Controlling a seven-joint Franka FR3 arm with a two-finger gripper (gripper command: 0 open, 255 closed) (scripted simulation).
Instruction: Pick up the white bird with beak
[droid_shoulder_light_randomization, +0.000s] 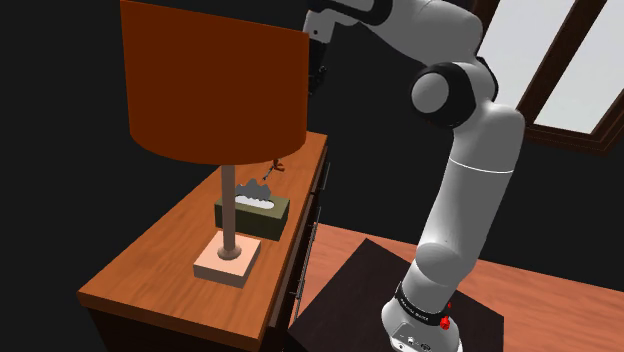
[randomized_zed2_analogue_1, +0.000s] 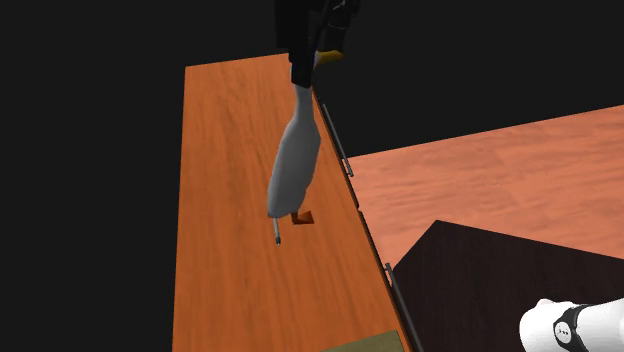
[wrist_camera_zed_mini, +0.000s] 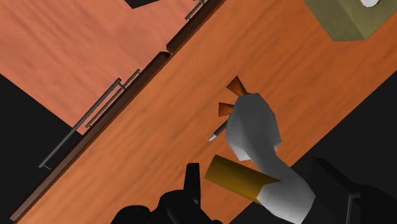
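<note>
The white bird (randomized_zed2_analogue_1: 295, 150) is head up at the wooden dresser top (randomized_zed2_analogue_1: 220, 200), with its orange feet (randomized_zed2_analogue_1: 302, 216) lowest. My gripper (randomized_zed2_analogue_1: 305, 65) is open around its head. In the wrist view the black fingers (wrist_camera_zed_mini: 193, 181) stand apart on either side of the bird's head and yellow-orange beak (wrist_camera_zed_mini: 232, 178), the gripper (wrist_camera_zed_mini: 261, 178) centred on the head. Whether the feet touch the top I cannot tell. In the shoulder view the lampshade hides most of the bird; its feet (droid_shoulder_light_randomization: 277, 165) show just below the shade, under the gripper (droid_shoulder_light_randomization: 318, 62).
A table lamp with a big orange shade (droid_shoulder_light_randomization: 215, 85) and a square base (droid_shoulder_light_randomization: 227, 262) stands on the dresser (droid_shoulder_light_randomization: 150, 265). An olive tissue box (droid_shoulder_light_randomization: 252, 212) sits behind it. Drawer handles (wrist_camera_zed_mini: 105, 105) line the dresser front. My dark stand (droid_shoulder_light_randomization: 350, 290) rests on the wood floor.
</note>
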